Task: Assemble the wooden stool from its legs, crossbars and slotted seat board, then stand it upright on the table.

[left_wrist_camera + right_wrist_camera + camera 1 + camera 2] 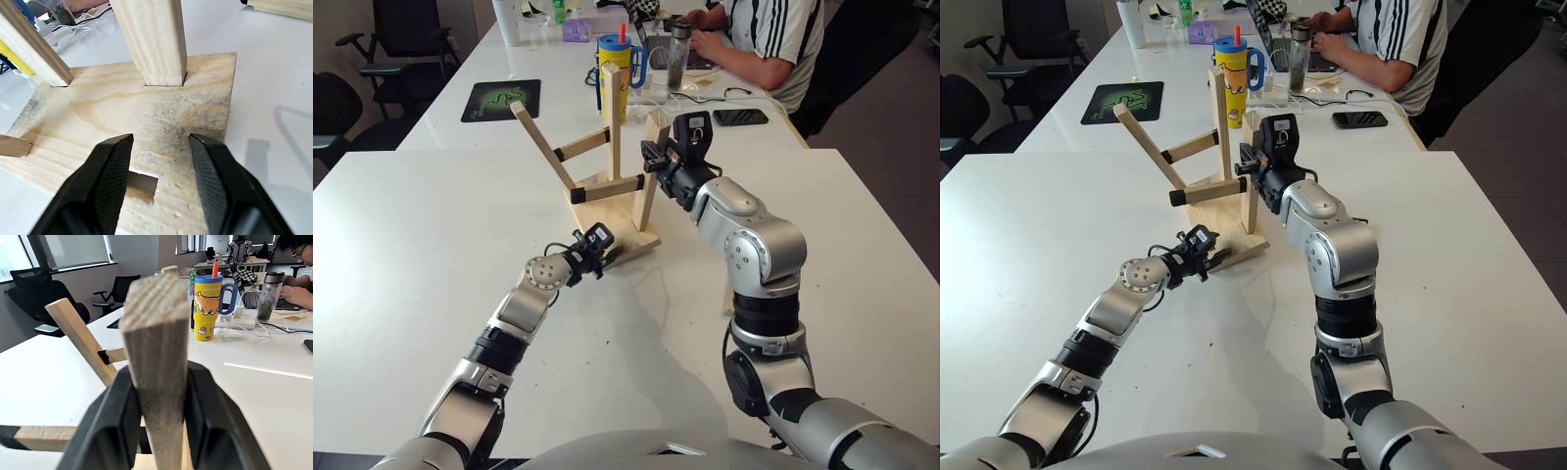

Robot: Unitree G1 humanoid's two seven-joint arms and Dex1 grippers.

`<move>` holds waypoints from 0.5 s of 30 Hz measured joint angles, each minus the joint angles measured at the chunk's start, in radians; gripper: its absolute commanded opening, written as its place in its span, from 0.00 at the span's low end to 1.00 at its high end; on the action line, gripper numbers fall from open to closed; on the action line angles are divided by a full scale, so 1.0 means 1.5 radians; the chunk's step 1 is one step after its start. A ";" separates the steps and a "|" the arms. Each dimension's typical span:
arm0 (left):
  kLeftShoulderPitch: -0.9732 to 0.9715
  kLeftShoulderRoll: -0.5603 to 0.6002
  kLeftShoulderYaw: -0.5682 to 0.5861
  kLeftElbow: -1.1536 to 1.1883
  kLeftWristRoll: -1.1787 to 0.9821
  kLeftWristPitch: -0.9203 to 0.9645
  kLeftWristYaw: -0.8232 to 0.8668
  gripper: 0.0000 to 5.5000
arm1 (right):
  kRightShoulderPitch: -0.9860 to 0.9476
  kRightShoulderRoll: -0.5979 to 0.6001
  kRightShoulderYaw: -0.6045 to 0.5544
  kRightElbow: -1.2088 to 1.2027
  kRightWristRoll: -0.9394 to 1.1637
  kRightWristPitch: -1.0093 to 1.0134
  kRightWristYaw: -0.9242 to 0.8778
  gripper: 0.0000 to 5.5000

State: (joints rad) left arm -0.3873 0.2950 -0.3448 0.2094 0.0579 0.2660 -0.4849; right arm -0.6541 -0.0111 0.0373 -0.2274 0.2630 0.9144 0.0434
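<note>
Seat board (626, 233) lies flat on the table (431, 245) just under our left gripper (161, 142), whose fingers (110, 181) are spread apart and hold nothing. An empty slot (143, 183) in the board sits between those fingers, and one upright leg (151, 39) stands in its slot just beyond them. Our right gripper (654, 157) is clenched on that same leg (647, 201), near its upper end, with the wood pinched squarely between both fingers (117, 416). That leg runs down from the gripper to the board's corner. To the left of the right gripper, one crossbar juts from the held leg with its far end free, and another ties a second leg to a third leg (543, 145), which leans outward, away from both grippers. Beyond the right gripper, on the next table, we see a yellow cup (208, 308).
</note>
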 measured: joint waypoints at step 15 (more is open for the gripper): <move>-0.003 -0.045 0.055 -0.009 -0.070 0.077 -0.038 0.39 | -0.001 0.017 0.041 0.039 -0.033 -0.045 0.030 0.19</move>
State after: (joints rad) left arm -0.3921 0.2280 -0.2623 0.1964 -0.0463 0.3809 -0.5422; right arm -0.6550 0.0149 0.0989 -0.1682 0.2129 0.8474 0.0878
